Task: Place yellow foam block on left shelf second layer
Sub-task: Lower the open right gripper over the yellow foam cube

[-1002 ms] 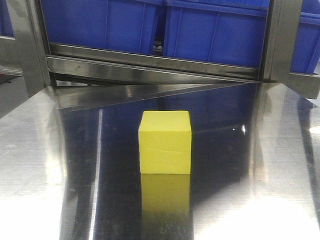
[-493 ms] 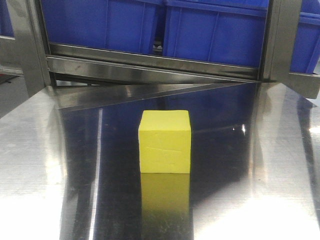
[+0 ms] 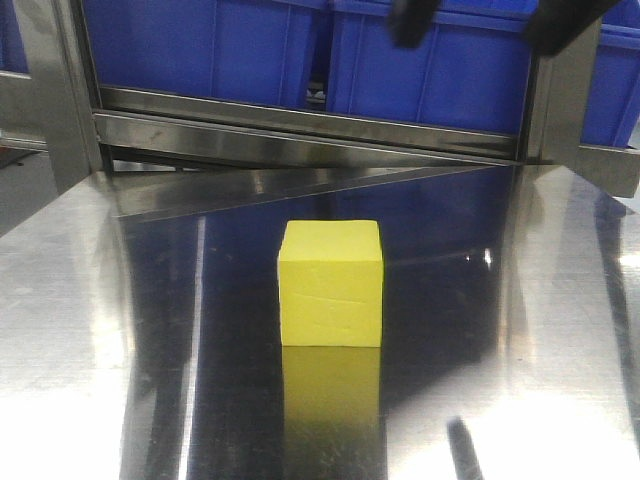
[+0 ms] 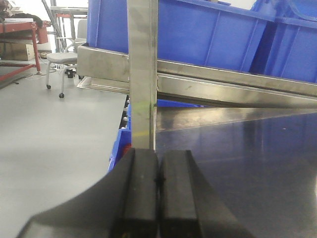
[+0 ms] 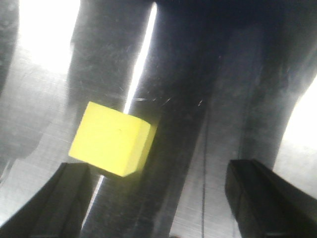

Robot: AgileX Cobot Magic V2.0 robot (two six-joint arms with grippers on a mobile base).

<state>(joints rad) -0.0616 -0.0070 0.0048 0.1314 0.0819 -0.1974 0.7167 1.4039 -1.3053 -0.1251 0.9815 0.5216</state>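
While the yellow foam block (image 3: 331,283) sat on the steel table (image 3: 80,330) below the blue bins (image 3: 200,40), the right gripper (image 3: 485,20) showed at the front view's top edge, absent half a second before. Only the left wrist view showed the left gripper (image 4: 157,166), pressed together on nothing. The right wrist view showed wide-spread fingers (image 5: 64,198) clear of the block.

Front view sits low over the steel tabletop (image 3: 80,330), facing the blue bins (image 3: 200,50). Left wrist view runs level beside a shelf post (image 4: 143,74), same bins behind. Right wrist view looks steeply down, close on the yellow block (image 5: 111,139), shared with front.
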